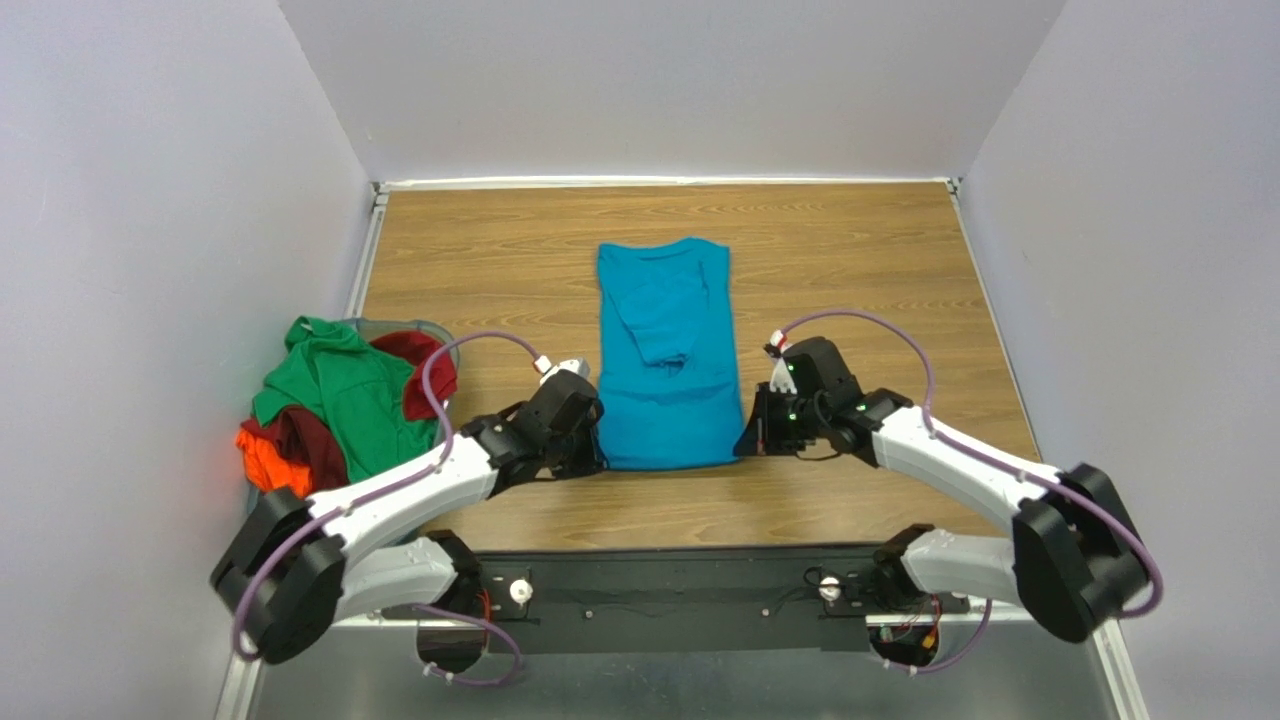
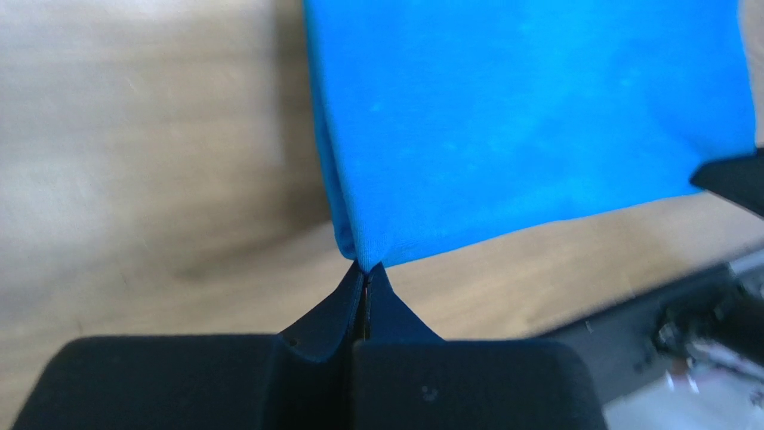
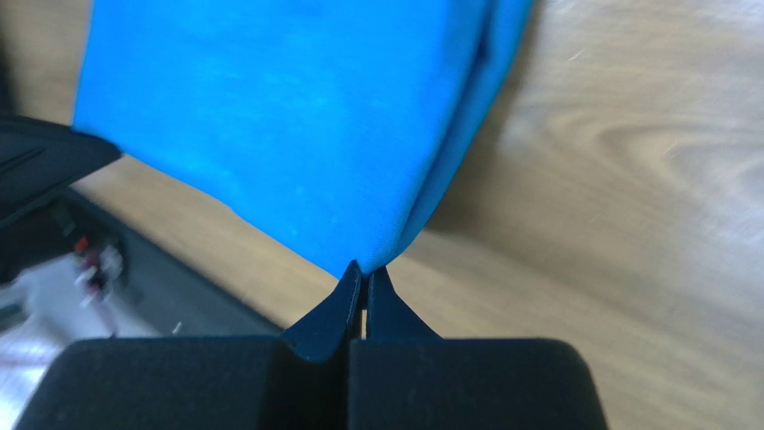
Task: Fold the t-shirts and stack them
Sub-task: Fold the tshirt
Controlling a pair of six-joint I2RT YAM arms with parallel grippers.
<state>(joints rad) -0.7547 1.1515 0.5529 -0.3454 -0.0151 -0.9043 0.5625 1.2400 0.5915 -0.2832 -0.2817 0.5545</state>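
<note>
Heaped at 9 o'clock in a grey-blue round plastic basket (image 1: 433, 330), out of the way until needed: soft green cloth t-shirt (image 1: 338, 393), dark red cloth t-shirt (image 1: 425, 372), bright orange cloth t-shirt (image 1: 268, 458). Next, left fingers (image 2: 336, 313) closed fully, pinching the 7 o'clock hem corner of the teal-blue cloth t-shirt (image 1: 661, 353), laid mid-way across the wooden counter (image 1: 481, 255) as a narrow strip running 12 to 6, sleeves apparently folded in. Right fingers (image 3: 327, 313) likewise clamped tight, on the 5 o'clock corner. Both near corners gripped, probably to carry the hem evenly toward 12 o'clock for the next fold.
</note>
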